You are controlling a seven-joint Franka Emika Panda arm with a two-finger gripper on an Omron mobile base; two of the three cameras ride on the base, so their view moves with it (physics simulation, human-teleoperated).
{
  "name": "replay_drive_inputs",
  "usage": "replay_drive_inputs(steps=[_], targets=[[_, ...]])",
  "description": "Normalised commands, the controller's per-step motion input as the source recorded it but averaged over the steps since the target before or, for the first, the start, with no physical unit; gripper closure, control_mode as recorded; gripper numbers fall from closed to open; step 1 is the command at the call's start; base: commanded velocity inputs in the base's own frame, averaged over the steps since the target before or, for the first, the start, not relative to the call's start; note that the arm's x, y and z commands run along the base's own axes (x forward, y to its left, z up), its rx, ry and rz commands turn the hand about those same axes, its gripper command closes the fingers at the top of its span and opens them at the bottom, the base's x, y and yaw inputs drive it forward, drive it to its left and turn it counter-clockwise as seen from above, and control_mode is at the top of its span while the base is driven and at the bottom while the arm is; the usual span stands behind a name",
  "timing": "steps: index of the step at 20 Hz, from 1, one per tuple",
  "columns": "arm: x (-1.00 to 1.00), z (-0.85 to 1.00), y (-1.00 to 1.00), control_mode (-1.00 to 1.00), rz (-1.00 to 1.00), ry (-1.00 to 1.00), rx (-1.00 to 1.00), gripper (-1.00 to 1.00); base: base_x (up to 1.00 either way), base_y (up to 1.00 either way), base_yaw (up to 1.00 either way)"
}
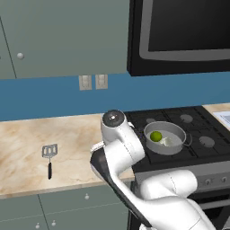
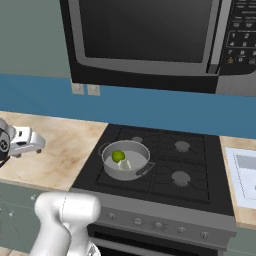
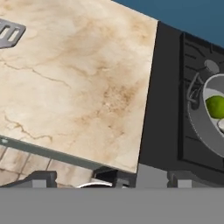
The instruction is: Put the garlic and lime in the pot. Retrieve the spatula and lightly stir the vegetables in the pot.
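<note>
The spatula [image 1: 49,157] lies flat on the marble counter [image 1: 27,143], at the lower left of the left base view. Its long axis runs up and down the frame there: the slotted grey head sits toward the backsplash, and the thin black handle points down toward the counter's front edge. In my hand view the slotted head [image 3: 9,33] just enters at the upper left edge, and the handle is cut off by the frame.

The pot [image 1: 165,138] stands on the front left burner of the stove [image 1: 197,130], right of centre in the left base view. One loop handle points toward the lower right. The lime [image 1: 156,136] and the garlic [image 1: 167,142] lie inside it, side by side. In the right base view the lime [image 2: 118,156] sits just above the garlic [image 2: 125,164].

My pincer [image 3: 109,177] hangs over the counter's front edge, near the stove's left side. The fingertips barely rise into my hand view, but I can tell that they are spread.
</note>
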Motion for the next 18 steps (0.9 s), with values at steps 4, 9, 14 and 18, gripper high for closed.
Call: replay_drive_inputs(steps=[4,9,14,18], targets=[[-0.01,0.01,0.78,-1.00,0.00,0.00,0.00,-1.00,0.00,0.00,0.00],[0.00,-0.04,0.74,-1.00,0.00,0.04,0.01,-1.00,0.00,0.00,0.00],[0.18,-0.30,0.68,-1.00,-0.03,0.10,0.04,-1.00,0.00,0.00,0.00],[0.24,-0.55,0.64,-1.00,-0.10,0.10,0.08,-1.00,0.00,0.00,0.00]])
